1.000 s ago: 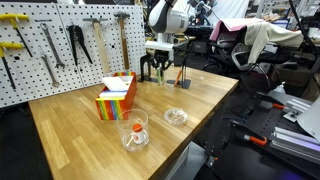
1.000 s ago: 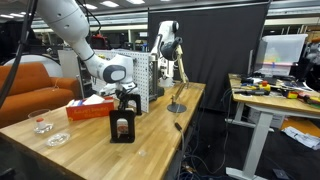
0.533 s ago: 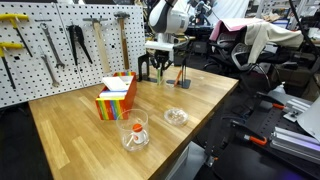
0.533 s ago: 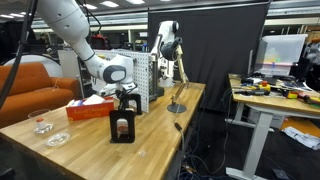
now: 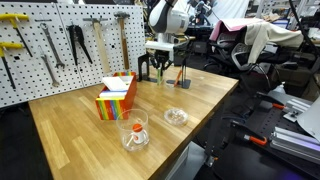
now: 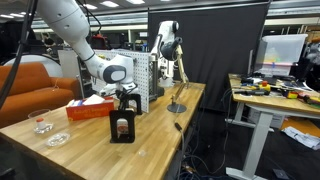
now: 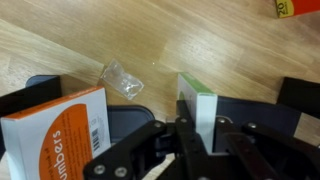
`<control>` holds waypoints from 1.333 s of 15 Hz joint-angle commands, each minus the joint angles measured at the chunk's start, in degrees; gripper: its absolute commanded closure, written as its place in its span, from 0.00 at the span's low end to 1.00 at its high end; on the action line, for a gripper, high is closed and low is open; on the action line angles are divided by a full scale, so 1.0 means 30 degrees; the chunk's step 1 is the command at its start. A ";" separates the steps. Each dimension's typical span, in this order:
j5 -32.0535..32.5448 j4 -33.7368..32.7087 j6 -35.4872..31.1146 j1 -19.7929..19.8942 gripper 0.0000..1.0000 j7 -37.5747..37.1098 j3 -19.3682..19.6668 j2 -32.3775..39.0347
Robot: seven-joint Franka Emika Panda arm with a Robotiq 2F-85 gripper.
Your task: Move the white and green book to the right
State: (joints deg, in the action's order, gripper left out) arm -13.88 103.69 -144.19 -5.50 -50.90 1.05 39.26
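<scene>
In the wrist view the white and green book stands upright on its edge, green along its top, inside a black book stand. My gripper has come down over it with one finger on each side of the thin book, pressed against its faces. In both exterior views the gripper hangs low over the stand at the back of the wooden table, and the book shows between the fingers in the first of them.
An orange and white book stands beside it in the stand. A rainbow-striped box, a glass bowl and a glass dish sit on the table. A thin red and white item stands upright. A pegboard with tools is behind.
</scene>
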 commanded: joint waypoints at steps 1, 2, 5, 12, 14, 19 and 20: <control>-0.0566 0.0439 -0.0005 0.0309 0.74 0.0778 -0.0270 -0.0375; -0.0573 0.0433 0.0033 0.0306 0.60 0.0775 -0.0267 -0.0371; -0.0559 0.0450 0.0075 0.0285 0.52 0.0740 -0.0240 -0.0355; -0.0578 0.0491 0.0162 0.0311 0.05 0.0788 -0.0263 -0.0353; -0.0578 0.0481 0.0178 0.0322 0.00 0.0802 -0.0262 -0.0345; -0.0623 0.0567 0.0111 0.0353 0.00 0.0873 -0.0300 -0.0427; -0.0641 0.0665 0.0061 0.0376 0.00 0.0962 -0.0336 -0.0517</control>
State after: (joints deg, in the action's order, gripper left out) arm -13.89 104.20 -144.11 -5.48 -50.51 1.05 39.27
